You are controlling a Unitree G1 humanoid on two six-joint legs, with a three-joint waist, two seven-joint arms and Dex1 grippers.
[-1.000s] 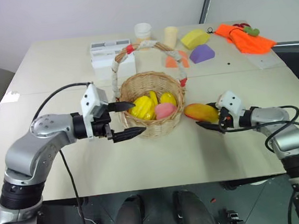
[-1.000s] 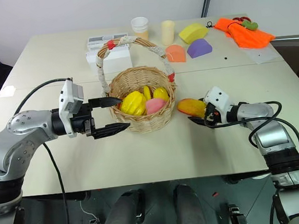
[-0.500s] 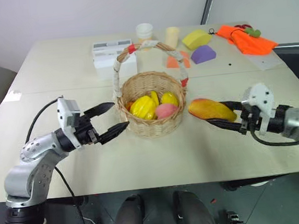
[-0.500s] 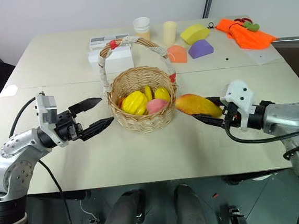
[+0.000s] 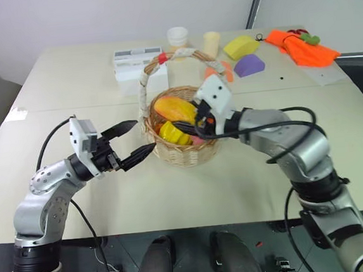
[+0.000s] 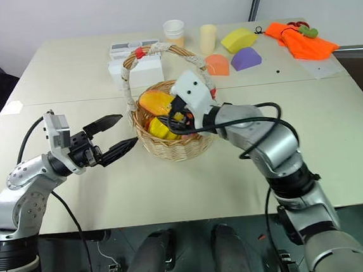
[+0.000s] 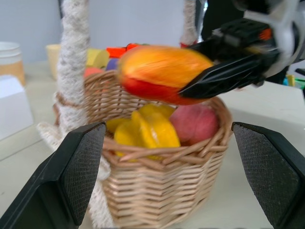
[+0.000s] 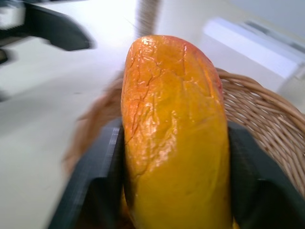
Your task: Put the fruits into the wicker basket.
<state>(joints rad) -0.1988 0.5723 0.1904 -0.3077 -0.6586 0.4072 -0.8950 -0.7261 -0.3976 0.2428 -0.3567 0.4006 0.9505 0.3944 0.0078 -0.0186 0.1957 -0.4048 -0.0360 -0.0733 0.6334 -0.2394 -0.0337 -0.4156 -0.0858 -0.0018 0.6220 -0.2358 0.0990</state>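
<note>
Mango point(image 5: 174, 107) carried over woven basket point(image 5: 183, 153).

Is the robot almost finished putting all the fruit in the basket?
Nearly. The yellow fruits and the pink one already lie in the wicker basket. The mango sits between the right gripper's fingers, above the basket under its handle. What's left is letting it go. The left gripper waits open beside the basket. No other fruit shows on the table.
</note>
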